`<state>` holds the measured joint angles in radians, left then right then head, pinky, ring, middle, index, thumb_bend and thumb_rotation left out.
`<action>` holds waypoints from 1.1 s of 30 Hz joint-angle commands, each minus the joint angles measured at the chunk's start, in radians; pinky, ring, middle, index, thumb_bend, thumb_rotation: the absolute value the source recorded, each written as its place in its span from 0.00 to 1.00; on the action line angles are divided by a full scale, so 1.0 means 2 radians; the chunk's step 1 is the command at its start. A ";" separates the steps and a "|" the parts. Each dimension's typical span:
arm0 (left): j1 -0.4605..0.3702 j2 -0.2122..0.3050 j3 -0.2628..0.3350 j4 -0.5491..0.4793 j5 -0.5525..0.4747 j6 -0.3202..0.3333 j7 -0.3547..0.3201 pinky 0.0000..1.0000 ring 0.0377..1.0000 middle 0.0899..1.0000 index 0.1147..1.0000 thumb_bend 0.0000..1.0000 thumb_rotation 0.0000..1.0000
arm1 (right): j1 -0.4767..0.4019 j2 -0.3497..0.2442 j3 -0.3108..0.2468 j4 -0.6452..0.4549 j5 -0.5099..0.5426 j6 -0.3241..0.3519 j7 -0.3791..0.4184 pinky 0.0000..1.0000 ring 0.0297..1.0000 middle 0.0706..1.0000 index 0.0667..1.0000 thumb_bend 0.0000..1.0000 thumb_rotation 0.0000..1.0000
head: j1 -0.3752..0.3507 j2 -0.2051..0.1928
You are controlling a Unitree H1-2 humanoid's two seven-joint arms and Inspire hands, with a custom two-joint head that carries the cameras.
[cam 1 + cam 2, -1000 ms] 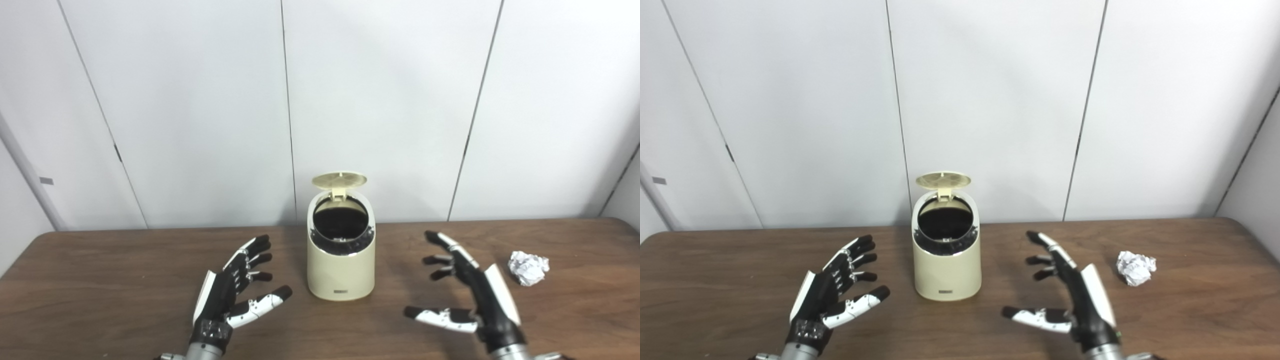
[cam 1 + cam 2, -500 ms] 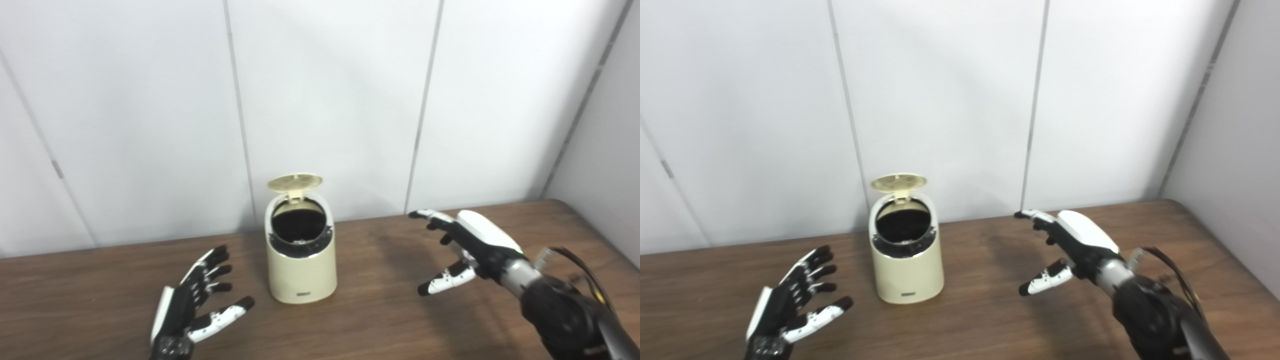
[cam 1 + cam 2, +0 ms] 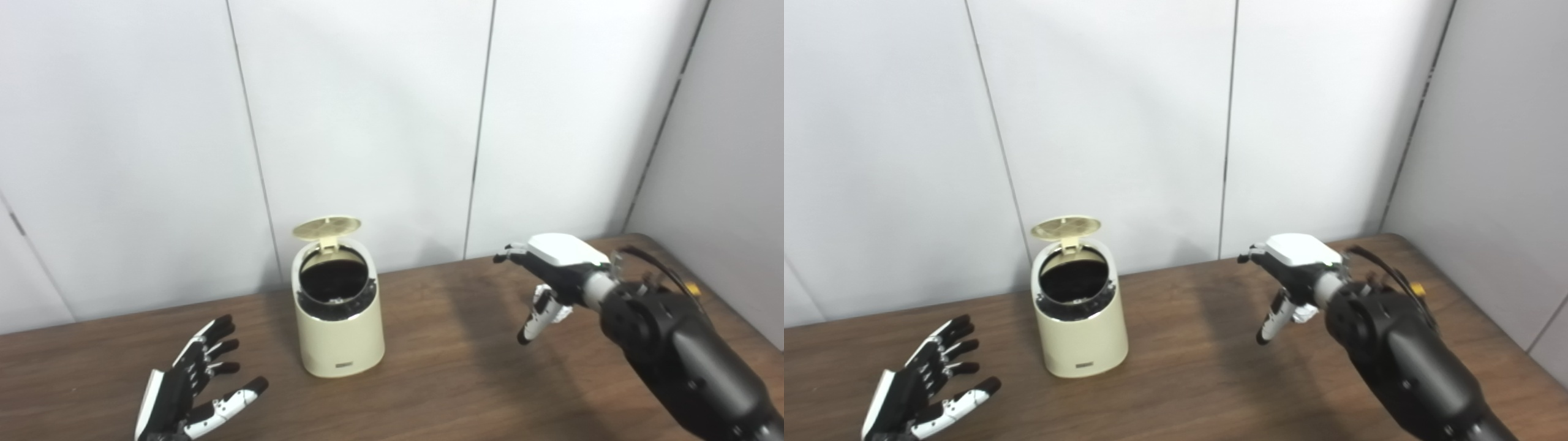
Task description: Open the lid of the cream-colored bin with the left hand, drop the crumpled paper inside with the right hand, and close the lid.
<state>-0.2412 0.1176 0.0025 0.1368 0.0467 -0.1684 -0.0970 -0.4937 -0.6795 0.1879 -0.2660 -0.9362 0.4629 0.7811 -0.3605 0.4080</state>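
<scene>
My open right hand [image 3: 554, 269] hovers right of the lid-up cream-colored plastic bin [image 3: 339, 318]; the paper, partly hidden, should be light and crushable—pinch gently around it.

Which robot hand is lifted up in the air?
The right black-and-white robot hand, raised palm-down above the brown wooden table. The left hand sits low by the table's near edge.

2 head views, side by side, looking down, same table [image 3: 429, 392]
</scene>
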 commanded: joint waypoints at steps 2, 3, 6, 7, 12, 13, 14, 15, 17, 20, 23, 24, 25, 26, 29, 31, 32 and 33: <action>-0.016 0.009 0.004 -0.021 -0.009 -0.006 -0.002 0.70 0.82 0.87 0.90 0.72 0.08 | -0.029 -0.014 -0.007 0.010 -0.022 0.003 0.015 0.79 0.95 0.97 0.86 0.95 0.22 | -0.005 -0.001; -0.016 0.010 0.004 -0.021 -0.009 -0.005 -0.002 0.70 0.82 0.87 0.89 0.71 0.08 | -0.031 -0.013 -0.008 0.014 -0.024 0.003 0.018 0.79 0.95 0.97 0.86 0.95 0.22 | -0.005 -0.002; -0.016 0.012 0.003 -0.023 -0.006 -0.002 -0.001 0.69 0.81 0.87 0.88 0.70 0.04 | -0.035 -0.010 -0.010 0.033 -0.022 0.001 0.009 0.78 0.95 0.97 0.85 0.95 0.20 | -0.007 -0.004; -0.016 0.013 0.003 -0.022 -0.007 -0.003 -0.002 0.69 0.81 0.87 0.88 0.70 0.04 | -0.037 -0.010 -0.010 0.042 -0.020 -0.002 0.002 0.78 0.95 0.97 0.85 0.95 0.20 | -0.007 -0.004; -0.014 0.016 0.001 -0.027 -0.009 0.001 -0.005 0.69 0.81 0.87 0.89 0.71 0.04 | -0.044 -0.011 -0.006 0.077 -0.013 -0.017 -0.023 0.79 0.94 0.98 0.84 0.96 0.22 | -0.011 -0.002; -0.014 0.016 0.001 -0.027 -0.010 0.001 -0.005 0.69 0.81 0.87 0.89 0.71 0.04 | -0.046 -0.011 -0.005 0.083 -0.012 -0.018 -0.026 0.79 0.94 0.98 0.84 0.95 0.22 | -0.011 -0.002; -0.013 0.016 0.001 -0.027 -0.012 0.001 -0.007 0.70 0.82 0.87 0.89 0.71 0.03 | -0.047 -0.011 -0.004 0.089 -0.012 -0.020 -0.028 0.79 0.94 0.98 0.84 0.96 0.21 | -0.012 -0.001; -0.013 0.016 0.001 -0.027 -0.013 0.001 -0.007 0.70 0.82 0.87 0.90 0.70 0.03 | -0.049 -0.011 -0.003 0.094 -0.012 -0.020 -0.029 0.78 0.94 0.97 0.84 0.95 0.21 | -0.012 -0.001; -0.013 0.017 0.000 -0.027 -0.014 0.001 -0.009 0.71 0.82 0.88 0.90 0.70 0.04 | -0.051 -0.012 -0.001 0.104 -0.013 -0.019 -0.031 0.78 0.95 0.97 0.85 0.95 0.21 | -0.013 -0.001; -0.012 0.017 0.000 -0.029 -0.009 0.004 -0.008 0.71 0.82 0.87 0.89 0.71 0.05 | -0.057 -0.014 0.002 0.120 -0.012 -0.019 -0.030 0.76 0.94 0.97 0.85 0.95 0.20 | -0.013 0.000; -0.011 0.016 0.000 -0.031 -0.006 0.007 -0.007 0.71 0.82 0.87 0.89 0.71 0.06 | -0.059 -0.014 -0.002 0.138 -0.003 -0.024 -0.042 0.72 0.92 0.96 0.84 0.93 0.17 | -0.013 0.000; -0.011 0.016 0.000 -0.031 -0.005 0.008 -0.007 0.71 0.82 0.86 0.89 0.71 0.06 | -0.059 -0.014 -0.004 0.143 0.003 -0.027 -0.048 0.70 0.91 0.95 0.84 0.92 0.15 | -0.013 0.000; -0.011 0.016 0.000 -0.032 -0.005 0.009 -0.007 0.70 0.82 0.86 0.89 0.71 0.06 | -0.060 -0.014 -0.005 0.148 0.007 -0.028 -0.052 0.69 0.90 0.95 0.83 0.91 0.14 | -0.013 0.000; -0.011 0.016 0.000 -0.032 -0.005 0.009 -0.007 0.70 0.82 0.86 0.89 0.71 0.06 | -0.060 -0.015 -0.005 0.155 0.010 -0.030 -0.057 0.68 0.90 0.94 0.84 0.91 0.13 | -0.013 0.000; -0.010 0.016 -0.001 -0.032 -0.006 0.008 -0.009 0.70 0.81 0.86 0.89 0.71 0.04 | -0.062 -0.019 -0.003 0.171 0.020 -0.036 -0.067 0.69 0.88 0.93 0.84 0.90 0.13 | -0.013 0.002; -0.010 0.016 -0.001 -0.030 -0.008 0.007 -0.010 0.70 0.81 0.87 0.89 0.70 0.04 | -0.061 -0.020 -0.003 0.179 0.024 -0.038 -0.075 0.69 0.88 0.93 0.85 0.89 0.13 | -0.012 0.002; -0.010 0.015 -0.001 -0.030 -0.010 0.006 -0.011 0.70 0.81 0.87 0.89 0.70 0.04 | -0.061 -0.020 -0.002 0.184 0.025 -0.038 -0.079 0.68 0.86 0.93 0.85 0.89 0.13 | -0.012 0.002; -0.010 0.015 -0.001 -0.030 -0.011 0.006 -0.011 0.70 0.81 0.87 0.89 0.71 0.04 | -0.061 -0.020 -0.002 0.186 0.026 -0.039 -0.082 0.67 0.86 0.92 0.85 0.89 0.12 | -0.012 0.002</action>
<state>-0.2337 0.1394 -0.0013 0.1037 0.0320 -0.1377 -0.1229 -0.5664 -0.6795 0.1988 0.1175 -0.8853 0.3984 0.6608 -0.3850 0.4126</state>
